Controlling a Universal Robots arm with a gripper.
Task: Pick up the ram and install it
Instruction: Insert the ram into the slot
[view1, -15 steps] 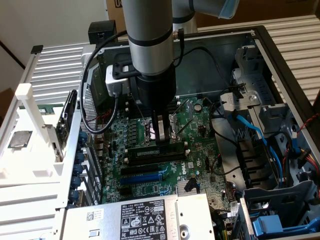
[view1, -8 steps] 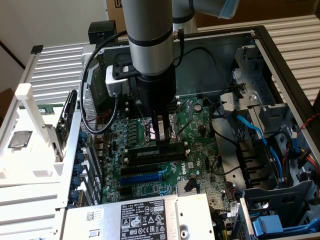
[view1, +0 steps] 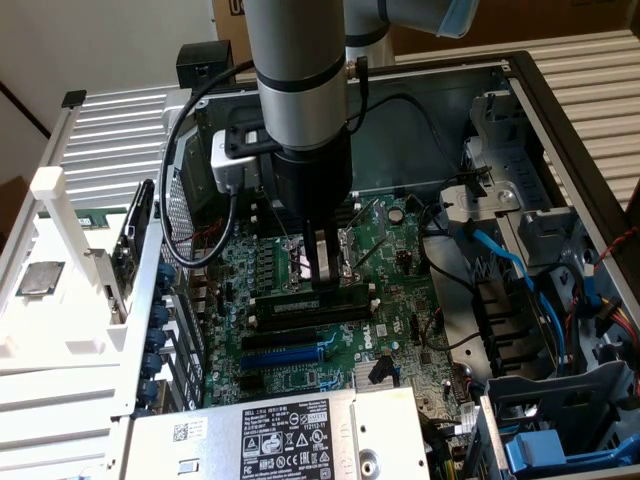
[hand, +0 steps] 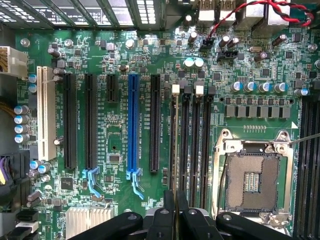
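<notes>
Inside the open grey metal computer case (view1: 530, 110), your end effector (view1: 322, 270) hangs straight down over the green motherboard (view1: 400, 260). Its two dark fingers are pinched almost together on the top edge of the ram (view1: 290, 303), the long, narrow green circuit-board stick with black chips. The ram lies lengthwise along the bank of black memory slots, just on the 12 o'clock side of the long blue expansion slot (view1: 285, 352) in the exterior view. You cannot tell whether the stick is seated.

From the wrist view, the end effector (hand: 175, 210) shows only a hairline gap between its fingers, lined up with the outermost of the black memory slots (hand: 195, 145). The square silver-framed processor socket (hand: 252, 180) sits beside them.

Toward 9 o'clock of the case in the exterior view, a white plastic tray (view1: 60, 330) carries a square silver processor chip (view1: 40, 278).
</notes>
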